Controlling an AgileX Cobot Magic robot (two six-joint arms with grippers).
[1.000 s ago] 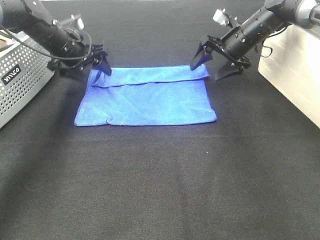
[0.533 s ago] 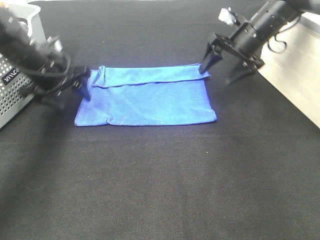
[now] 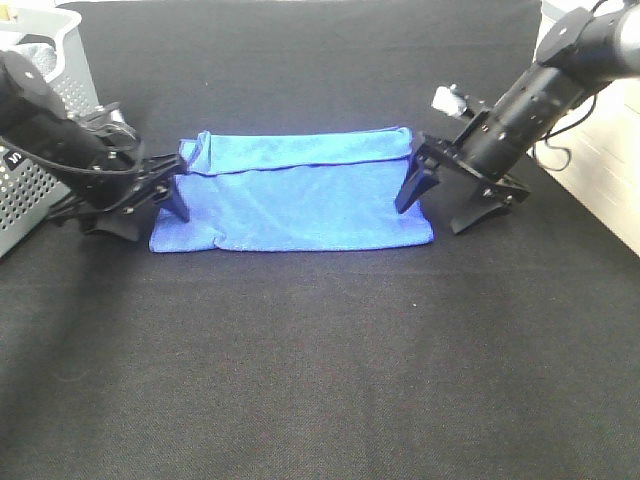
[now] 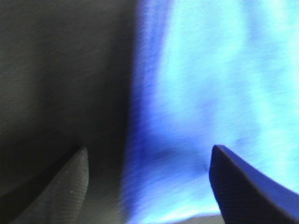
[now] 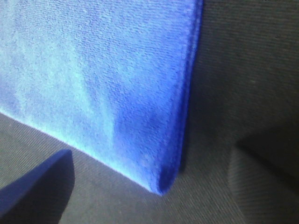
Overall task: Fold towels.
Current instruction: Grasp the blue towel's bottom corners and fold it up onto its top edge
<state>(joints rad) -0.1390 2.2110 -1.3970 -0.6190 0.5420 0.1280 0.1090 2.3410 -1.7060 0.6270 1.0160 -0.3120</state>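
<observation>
The blue towel (image 3: 295,195) lies flat on the black desk (image 3: 320,350), a little beyond the middle, with a narrow strip along its far edge folded over towards the near side. The left gripper (image 3: 145,218) sits low at the towel's left edge near the near-left corner, its jaws spread apart with one finger over the cloth and the other over bare desk. The right gripper (image 3: 432,217) is likewise spread wide, straddling the near-right corner, and a grey perforated basket (image 3: 40,110) stands at the far left.
</observation>
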